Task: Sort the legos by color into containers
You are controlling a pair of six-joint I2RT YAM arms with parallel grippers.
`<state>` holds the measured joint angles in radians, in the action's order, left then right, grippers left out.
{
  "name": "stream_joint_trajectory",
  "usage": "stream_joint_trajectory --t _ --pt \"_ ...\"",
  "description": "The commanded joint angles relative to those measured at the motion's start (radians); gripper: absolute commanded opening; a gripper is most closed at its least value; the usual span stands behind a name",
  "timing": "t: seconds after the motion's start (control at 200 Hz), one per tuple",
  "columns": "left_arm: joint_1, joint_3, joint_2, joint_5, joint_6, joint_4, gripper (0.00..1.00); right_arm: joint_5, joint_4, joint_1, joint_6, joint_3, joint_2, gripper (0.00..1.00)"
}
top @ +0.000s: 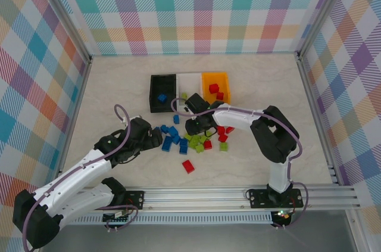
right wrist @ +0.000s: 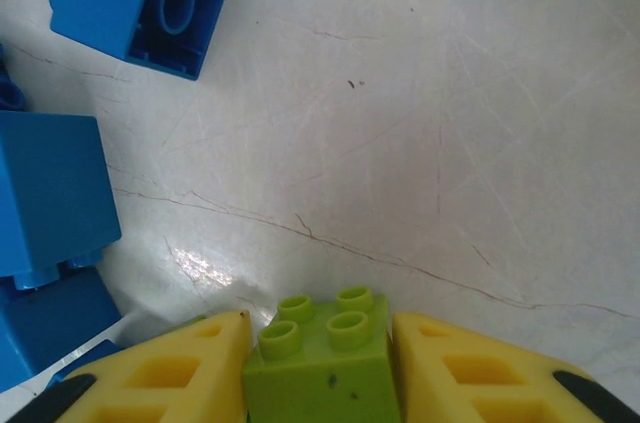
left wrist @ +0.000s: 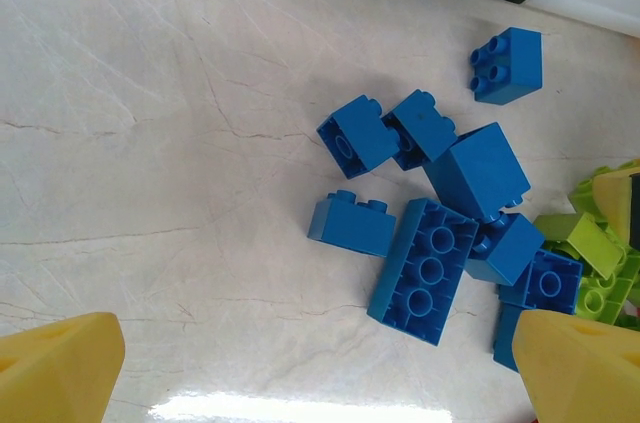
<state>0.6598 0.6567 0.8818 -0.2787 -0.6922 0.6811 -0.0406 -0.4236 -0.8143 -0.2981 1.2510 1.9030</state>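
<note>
In the right wrist view my right gripper (right wrist: 318, 325) is shut on a lime green lego (right wrist: 325, 368), studs up, just above the table. Seen from the top, that gripper (top: 193, 126) hangs over the middle of the lego pile. Blue legos (top: 172, 140), green legos (top: 196, 142) and red legos (top: 221, 133) lie mixed at the table's centre. My left gripper (top: 149, 136) stands open just left of the blue legos (left wrist: 425, 268), nothing between its fingers (left wrist: 60, 363). Behind the pile stand the black (top: 153, 106), white (top: 191, 77) and orange (top: 225, 78) containers.
A blue lego (top: 161, 98) lies in the black bin, red ones (top: 214, 88) in the orange bin, a green one (top: 184, 95) in the white bin. A single red lego (top: 188, 166) lies near the front. Checked walls enclose the table.
</note>
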Motion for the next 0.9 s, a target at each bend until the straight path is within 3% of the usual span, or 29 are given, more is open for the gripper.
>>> stream_joint_trajectory --t 0.0,0.295,0.775,0.895 --pt "0.008 0.01 0.0 -0.021 -0.006 0.023 1.0 -0.006 0.011 -0.011 0.008 -0.021 -0.034 0.37" --pt "0.007 0.001 -0.019 0.003 0.008 0.003 1.0 -0.072 -0.036 0.02 0.01 0.107 -0.163 0.36" --pt "0.007 0.001 0.034 0.106 0.013 -0.042 1.0 -0.145 -0.105 0.127 -0.023 0.597 0.241 0.39" --pt "0.009 0.004 0.061 0.135 0.029 -0.052 1.0 -0.142 -0.125 0.14 -0.036 0.646 0.281 0.5"
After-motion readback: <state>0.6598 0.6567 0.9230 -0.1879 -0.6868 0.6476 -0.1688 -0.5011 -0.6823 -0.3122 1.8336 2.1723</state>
